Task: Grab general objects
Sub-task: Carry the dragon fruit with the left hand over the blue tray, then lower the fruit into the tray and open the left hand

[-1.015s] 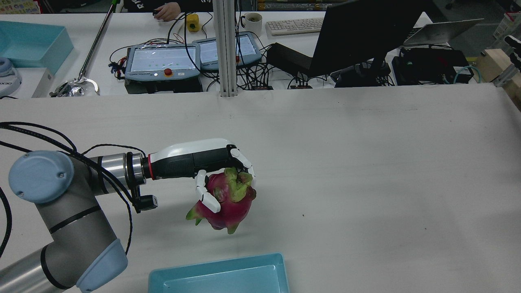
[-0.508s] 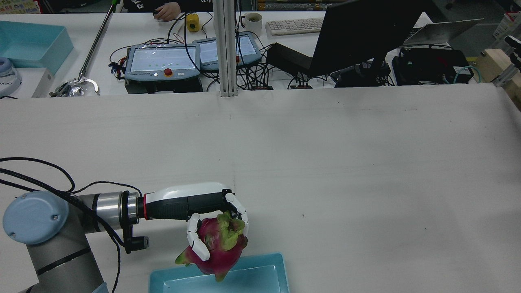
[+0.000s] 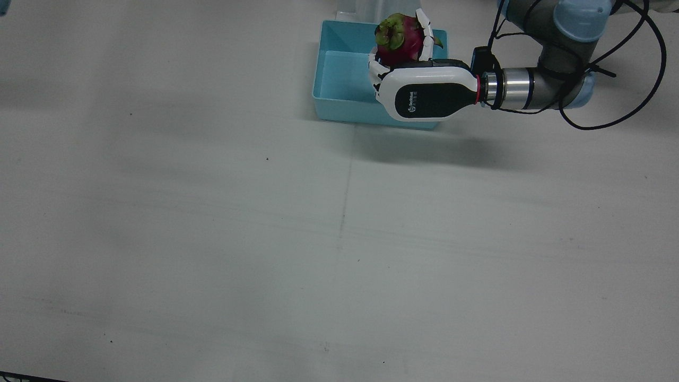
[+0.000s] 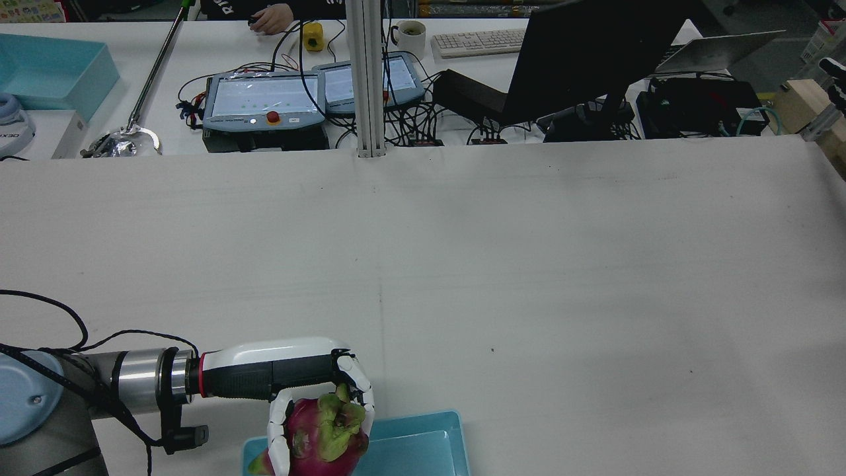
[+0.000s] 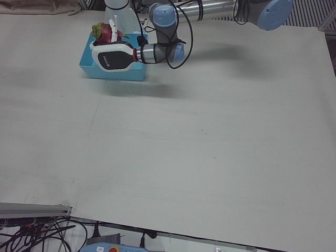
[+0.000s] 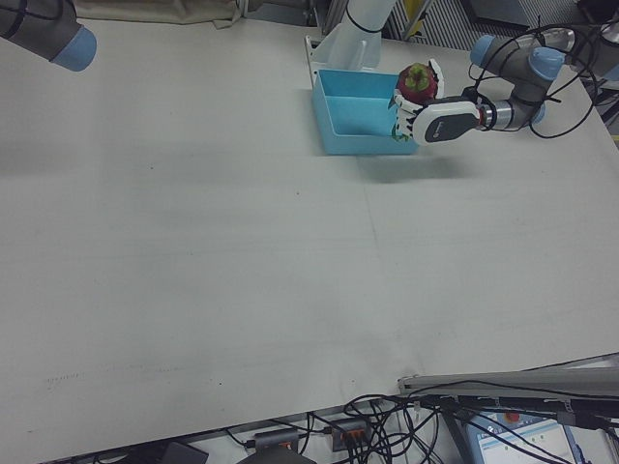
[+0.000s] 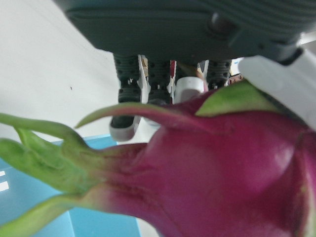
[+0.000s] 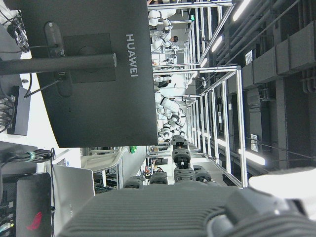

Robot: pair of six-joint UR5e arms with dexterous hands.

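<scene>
Dragon fruit (image 3: pixel 399 40), magenta w/ green scales, is held in the left hand (image 3: pixel 424 90) above the blue bin (image 3: pixel 339 79), clear of the bin floor. White fingers (image 3: pixel 375 71) are curled round the fruit from both sides; in the left hand view the fruit (image 7: pixel 222 168) fills most of the frame, w/ fingertips (image 7: pixel 126 116) seen beyond it and bin floor below. In the rear view the fruit (image 4: pixel 324 433) is seen over the bin's left half (image 4: pixel 423 446), at the bench's near edge by the robot.

Bin is set at the robot-side edge of the bench (image 3: pixel 212 239), approx. mid-width, just before a pedestal. The forearm (image 3: pixel 517 87) is held roughly level, parallel to that edge; black cable (image 3: pixel 626 74) is looped round it. Shadow of hand is cast on the bench just in front of the bin.

Rest of the bench, a pale grey-white cloth w/ faint seams and small specks, is bare: open room is left toward the operators' edge and both side edges.

Right hand: its palm-side housing (image 8: pixel 163 212), outstretched fingers and thumb are seen in its own view, aimed at a dark monitor (image 8: pixel 94 74) and the hall ceiling. Part of the right arm (image 6: pixel 44 24) is seen at the far bench corner in the right-front view.

Beyond the operators' edge: two teach pendants (image 4: pixel 264 102), a keyboard (image 4: pixel 479 41), a mug (image 4: pixel 410 36), a person's hand (image 4: pixel 271 18).
</scene>
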